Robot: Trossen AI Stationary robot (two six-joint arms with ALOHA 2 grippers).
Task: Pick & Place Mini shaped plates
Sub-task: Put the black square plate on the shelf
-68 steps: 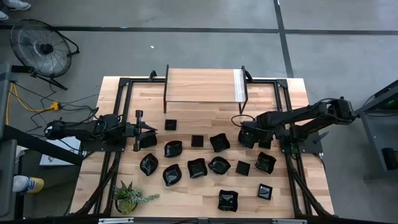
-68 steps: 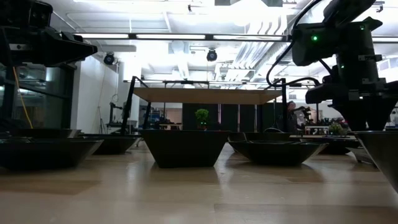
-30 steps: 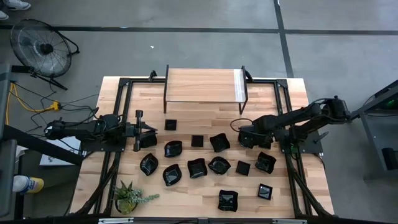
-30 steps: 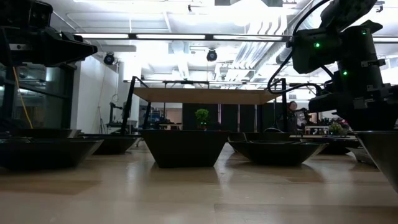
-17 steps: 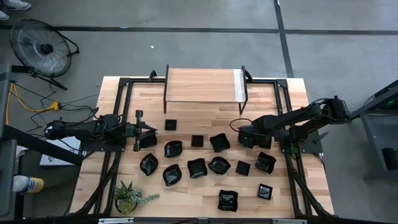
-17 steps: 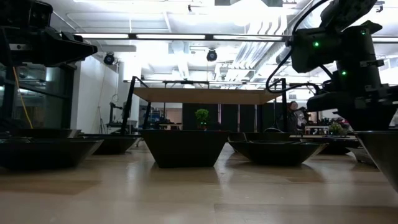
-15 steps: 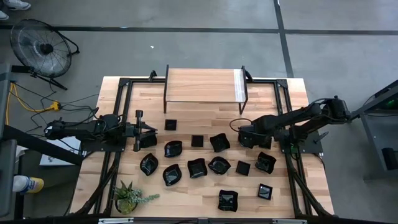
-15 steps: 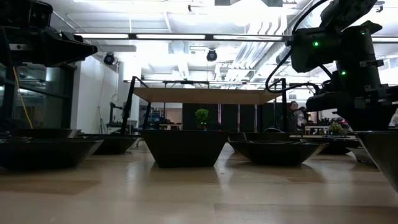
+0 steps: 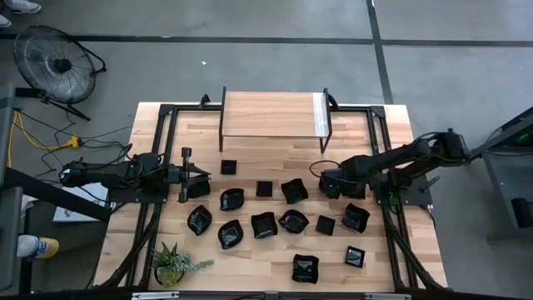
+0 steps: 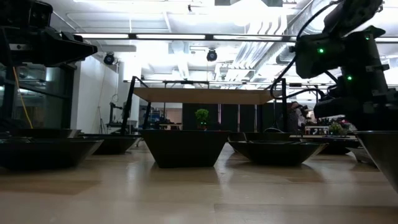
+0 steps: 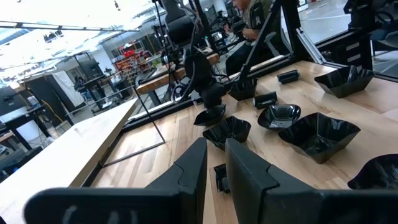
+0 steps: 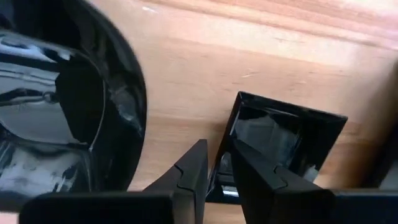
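on the table's right, right gripper (image 12: 216,167) fingers pinching small square plate (image 12: 280,140) rim

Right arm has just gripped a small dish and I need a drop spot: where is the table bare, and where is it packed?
The raised shelf top is bare. So is the strip of table between it and the mini shaped plates, and the near edge between the potted plant and the front dish. The middle band is crowded, also around the right gripper.

free: bare table (image 9: 275,254) front strip | blocked: plates (image 9: 263,224) crowd centre; shelf (image 9: 273,114) at back
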